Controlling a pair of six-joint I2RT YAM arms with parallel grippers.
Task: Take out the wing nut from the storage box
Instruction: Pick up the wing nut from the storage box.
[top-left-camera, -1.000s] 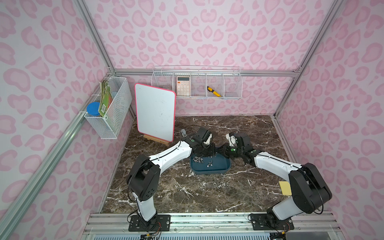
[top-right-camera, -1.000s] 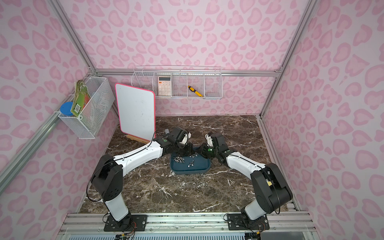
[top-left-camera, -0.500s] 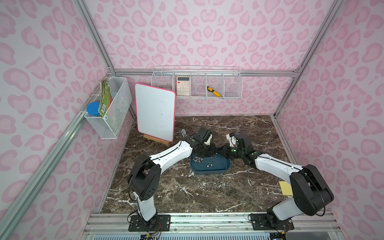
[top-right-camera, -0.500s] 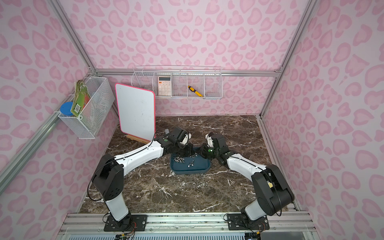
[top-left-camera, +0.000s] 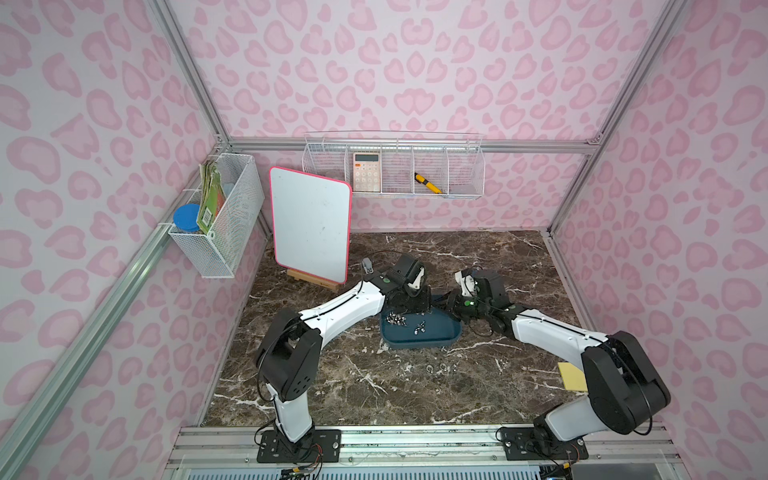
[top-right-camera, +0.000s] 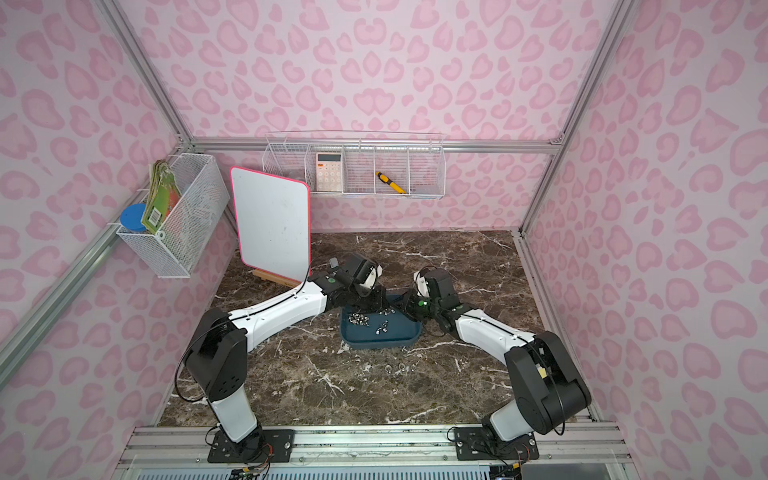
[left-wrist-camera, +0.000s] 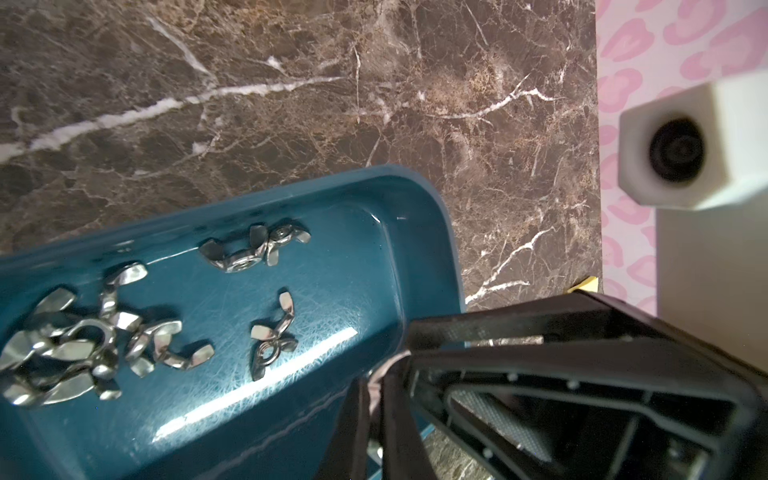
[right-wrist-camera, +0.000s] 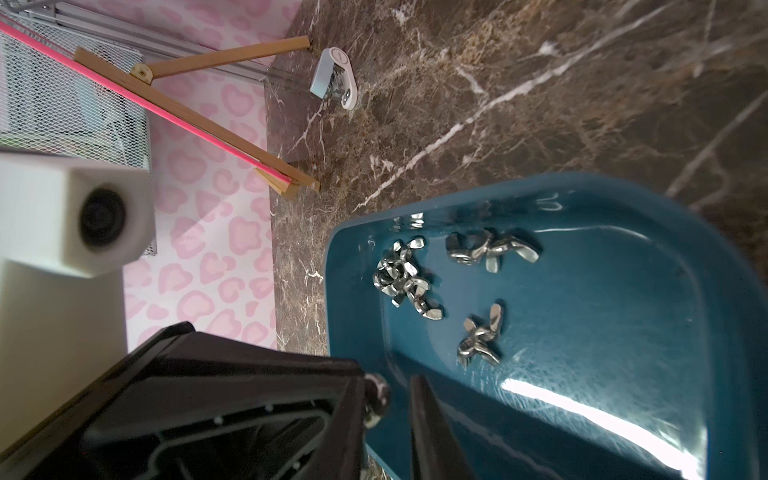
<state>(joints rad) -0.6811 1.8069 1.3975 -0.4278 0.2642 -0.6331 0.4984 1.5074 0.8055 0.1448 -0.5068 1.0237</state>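
The wing nuts (left-wrist-camera: 83, 345) lie on the floor of the box (top-left-camera: 419, 345), which sits mid-table: a tangled heap toward its left end and two loose pairs nearer its middle, all lying exposed. Three small metal bits (top-left-camera: 442, 367), too small to identify, lie on the table (top-left-camera: 374, 395) just near of the box. The left gripper (left-wrist-camera: 376, 399) is clamped tight on another wing nut above the box, and the heap lies just near of its fingers. The right gripper (right-wrist-camera: 388, 415) is above the box with its jaws a little apart, close to the left gripper's fingertips; the loose pairs lie to its left, close but not touching. The two arms flank the box. Just behind the left gripper a small white stapler (top-left-camera: 366, 264) lies on the table, and farther left a pink-edged whiteboard (top-left-camera: 309, 228) leans on a wooden stand (top-left-camera: 311, 279). A yellow pad (top-left-camera: 571, 376) lies by the right arm. A wire basket (top-left-camera: 465, 174) on the far wall holds a calculator (top-left-camera: 367, 172) and a yellow tool (top-left-camera: 428, 183); a side basket (top-left-camera: 232, 216) on the left wall holds green packets.
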